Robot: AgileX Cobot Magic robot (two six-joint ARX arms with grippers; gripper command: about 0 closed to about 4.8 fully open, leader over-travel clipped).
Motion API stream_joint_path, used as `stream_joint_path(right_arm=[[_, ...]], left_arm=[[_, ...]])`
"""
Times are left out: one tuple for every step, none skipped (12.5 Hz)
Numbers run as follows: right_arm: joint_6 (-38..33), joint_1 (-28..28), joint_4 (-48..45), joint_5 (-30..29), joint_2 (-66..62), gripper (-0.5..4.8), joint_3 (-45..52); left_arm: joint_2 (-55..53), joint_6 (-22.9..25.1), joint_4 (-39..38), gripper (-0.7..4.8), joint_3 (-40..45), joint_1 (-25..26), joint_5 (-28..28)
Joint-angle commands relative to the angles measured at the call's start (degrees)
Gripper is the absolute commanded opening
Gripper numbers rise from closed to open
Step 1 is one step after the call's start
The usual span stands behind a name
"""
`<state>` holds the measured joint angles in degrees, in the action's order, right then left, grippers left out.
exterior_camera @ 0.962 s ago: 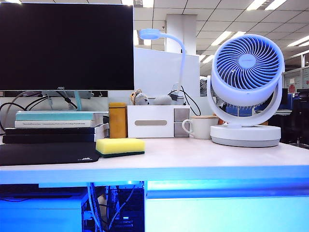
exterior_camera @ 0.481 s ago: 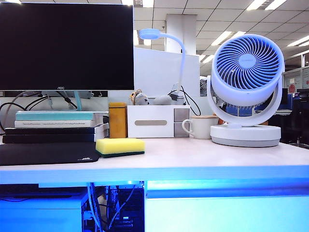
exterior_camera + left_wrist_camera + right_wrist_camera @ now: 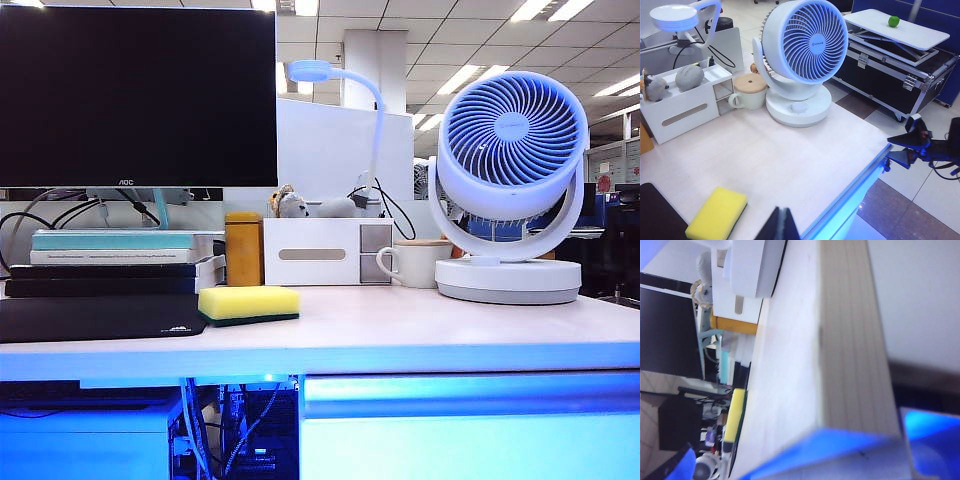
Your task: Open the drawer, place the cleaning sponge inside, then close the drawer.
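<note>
The cleaning sponge (image 3: 249, 302), yellow with a dark green underside, lies flat on the desk top next to a black mouse pad; it also shows as the sponge (image 3: 717, 214) and the sponge (image 3: 735, 415). The drawer (image 3: 470, 447) sits under the desk's right half, its rounded lip handle (image 3: 470, 394) glowing blue. My left gripper (image 3: 782, 226) hovers above the desk near the sponge, fingers pressed together and empty. My right gripper (image 3: 888, 151) stands at the desk's front edge by the drawer lip, its two fingers apart. Neither gripper appears in the exterior view.
On the desk stand a white fan (image 3: 510, 185), a mug with a wooden lid (image 3: 415, 263), a white desktop box (image 3: 327, 252), an amber container (image 3: 244, 248), stacked books (image 3: 110, 262) and a monitor (image 3: 138, 95). Cables hang below the desk (image 3: 240, 430).
The drawer's lip now looks sharper and sits slightly lower and nearer in the exterior view, as if the front has edged out. The sponge has not moved.
</note>
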<state>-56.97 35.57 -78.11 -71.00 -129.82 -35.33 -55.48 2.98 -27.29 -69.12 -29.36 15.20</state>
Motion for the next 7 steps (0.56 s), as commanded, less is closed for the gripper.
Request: stream_joint_path(right_arm=[[-1.2,1.2,-2.8,-1.6,2.1,4.79,0.7],[-1.1,1.4,-2.8,-1.6,3.2,4.79,2.4],[-1.1,1.5,-2.8,-1.5,3.6,4.79,3.7],[-1.1,1.7,-2.8,-1.3,3.7,4.79,4.8],[-1.2,1.9,-2.8,-1.4,4.1,4.79,5.9],[-1.4,2.1,-2.8,-1.4,4.3,4.79,6.7],[-1.5,2.1,-2.8,-1.2,4.6,4.79,8.0]], left_arm=[[0.1,0.2,0.3,-0.06,-0.2,0.0,0.1],[0.1,0.2,0.3,-0.06,-0.2,0.0,0.1],[0.1,0.2,0.3,-0.06,-0.2,0.0,0.1],[0.1,0.2,0.2,-0.06,-0.2,0.0,0.0],[0.1,0.2,0.2,-0.06,-0.2,0.0,0.0],[0.1,0.2,0.2,-0.06,-0.2,0.0,0.1],[0.1,0.2,0.2,-0.06,-0.2,0.0,0.1]])
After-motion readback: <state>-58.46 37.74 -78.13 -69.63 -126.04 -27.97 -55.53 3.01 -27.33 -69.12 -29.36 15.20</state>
